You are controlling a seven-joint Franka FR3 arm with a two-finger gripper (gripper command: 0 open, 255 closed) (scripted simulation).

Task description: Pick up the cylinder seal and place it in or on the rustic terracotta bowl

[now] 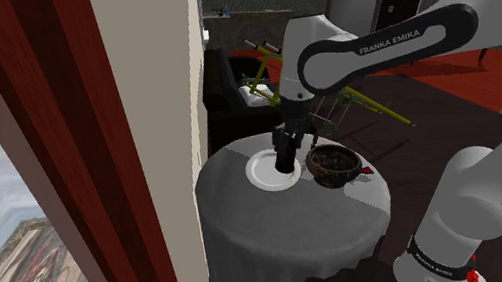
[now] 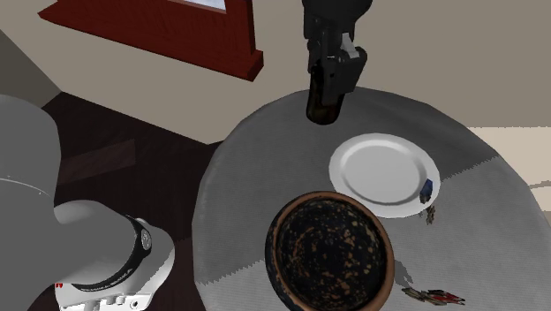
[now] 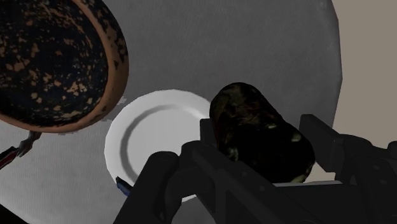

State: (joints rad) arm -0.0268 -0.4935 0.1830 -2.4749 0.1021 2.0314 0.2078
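My arm is white with dark joints, one link lettered FRANKA EMIKA; my gripper is all black.

The plate lay on the table, the bowl just beside it. The cylinder seal hung above, near the plate.

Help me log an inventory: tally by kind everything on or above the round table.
white plate: 1
speckled bowl: 1
cylinder seal: 1
small pieces: 3 (blue piece, dark piece, flat red-and-dark piece)
total: 6
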